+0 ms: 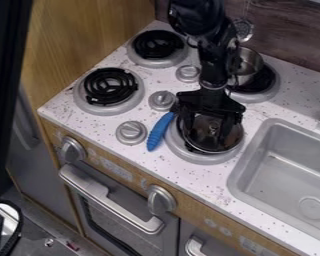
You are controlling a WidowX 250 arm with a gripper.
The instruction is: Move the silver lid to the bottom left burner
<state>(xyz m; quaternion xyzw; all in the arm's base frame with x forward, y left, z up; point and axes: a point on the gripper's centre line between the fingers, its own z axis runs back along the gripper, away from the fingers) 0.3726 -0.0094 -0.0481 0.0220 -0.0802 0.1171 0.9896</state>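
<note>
The gripper (206, 133) is over the near right burner (199, 159), its jaws wide, one on each side of the silver lid (213, 142), which seems to rest there. A blue handle (161, 131) lies just left; a metal pot (248, 64) sits on the far right burner (268, 91).

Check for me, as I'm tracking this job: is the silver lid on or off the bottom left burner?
Off. The silver lid is over the bottom right burner, and the black coil of the bottom left burner lies uncovered.
</note>
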